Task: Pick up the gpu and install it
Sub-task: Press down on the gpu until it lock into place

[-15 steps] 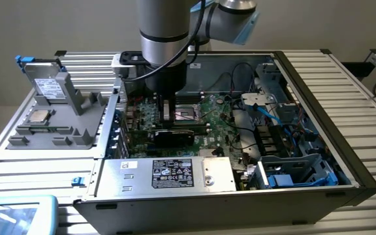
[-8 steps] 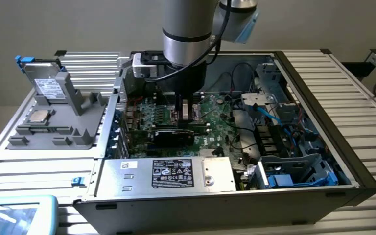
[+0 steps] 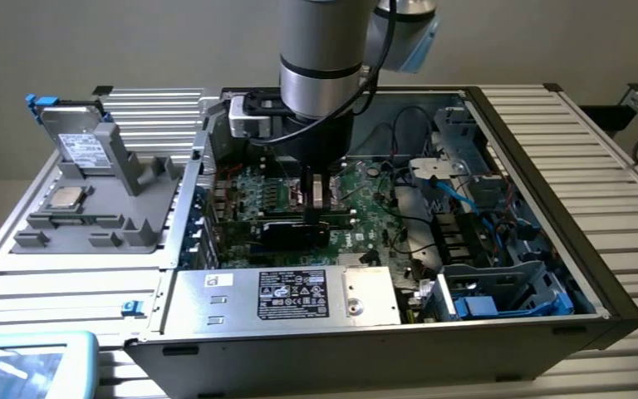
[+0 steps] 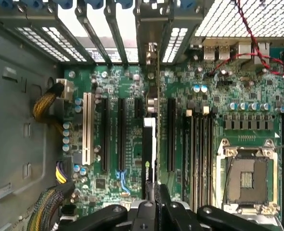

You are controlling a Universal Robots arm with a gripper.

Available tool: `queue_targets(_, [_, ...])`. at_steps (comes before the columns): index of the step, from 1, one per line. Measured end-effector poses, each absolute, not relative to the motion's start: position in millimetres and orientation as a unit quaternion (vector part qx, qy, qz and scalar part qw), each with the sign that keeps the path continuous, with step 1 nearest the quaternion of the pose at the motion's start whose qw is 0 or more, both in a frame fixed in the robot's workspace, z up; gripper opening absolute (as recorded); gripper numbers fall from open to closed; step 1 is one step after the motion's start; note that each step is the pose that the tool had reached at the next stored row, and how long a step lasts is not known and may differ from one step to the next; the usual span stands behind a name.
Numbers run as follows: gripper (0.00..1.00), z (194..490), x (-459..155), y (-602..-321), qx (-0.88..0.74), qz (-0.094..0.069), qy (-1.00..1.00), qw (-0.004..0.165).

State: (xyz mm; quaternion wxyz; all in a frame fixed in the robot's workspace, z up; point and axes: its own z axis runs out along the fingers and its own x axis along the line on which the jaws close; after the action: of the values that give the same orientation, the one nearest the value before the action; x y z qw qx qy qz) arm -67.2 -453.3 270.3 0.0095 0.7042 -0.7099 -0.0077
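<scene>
The exterior view looks down at a slant from above the front edge of the open computer case (image 3: pixel 585 274), far enough back to take in the whole case, the slatted table (image 3: pixel 618 166) under it and the lower part of the arm (image 3: pixel 319 66). The wrist view looks straight down from close above the motherboard (image 4: pixel 132 82). Both views share that board and its expansion slots
</scene>
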Motion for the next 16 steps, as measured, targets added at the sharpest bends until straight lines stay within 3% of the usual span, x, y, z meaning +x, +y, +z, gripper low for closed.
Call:
queue_targets(11, [0.12,263.2,-66.7,-454.0,0.704,-0.008,-0.710,0.010])
queue_targets(16, [0.12,282.3,-66.7,-453.9,0.704,-0.008,-0.710,0.009])
